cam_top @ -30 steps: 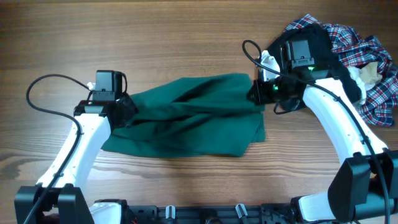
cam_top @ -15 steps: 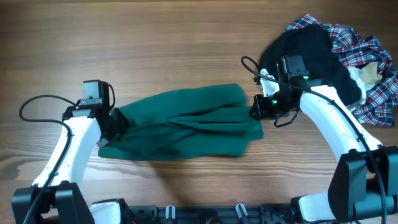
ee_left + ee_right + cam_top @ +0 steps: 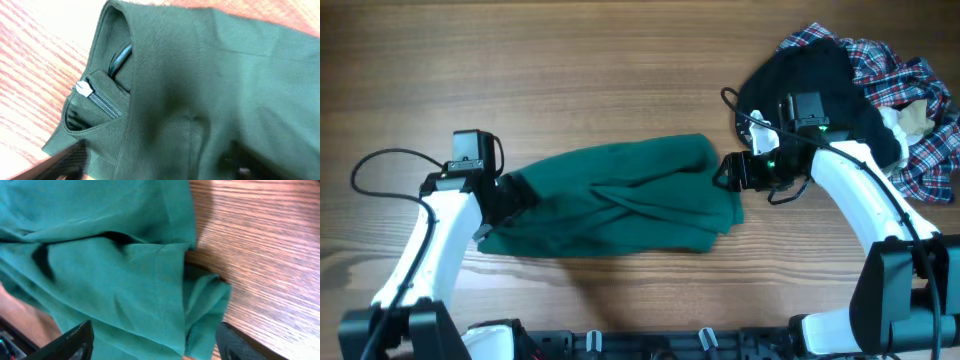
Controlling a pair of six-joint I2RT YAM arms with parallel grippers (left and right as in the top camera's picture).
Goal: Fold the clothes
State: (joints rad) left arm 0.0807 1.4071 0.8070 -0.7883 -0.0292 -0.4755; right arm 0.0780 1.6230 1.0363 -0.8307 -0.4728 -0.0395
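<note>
The clothes [image 3: 620, 200], one dark green garment, lie folded in a long band across the middle of the table. My left gripper [image 3: 510, 196] is at its left end and stands open; its fingers [image 3: 65, 161] sit wide apart over the cloth [image 3: 200, 90], beside a zipper [image 3: 97, 98] in an opening. My right gripper [image 3: 728, 172] is at the garment's right edge, also open. In the right wrist view the green cloth [image 3: 110, 270] lies loose between its spread fingers [image 3: 72, 341], with the folded corner by the bare wood.
A heap of other garments lies at the back right: a black one [image 3: 820, 75] with a red-blue-white plaid shirt [image 3: 910, 100] beside it, close behind my right arm. The wooden table [image 3: 570, 60] shows around the green garment.
Both grippers, shut on the garment's ends a second ago, have opened and let go. The left arm moved back toward me; the cloth now lies lower and flatter.
</note>
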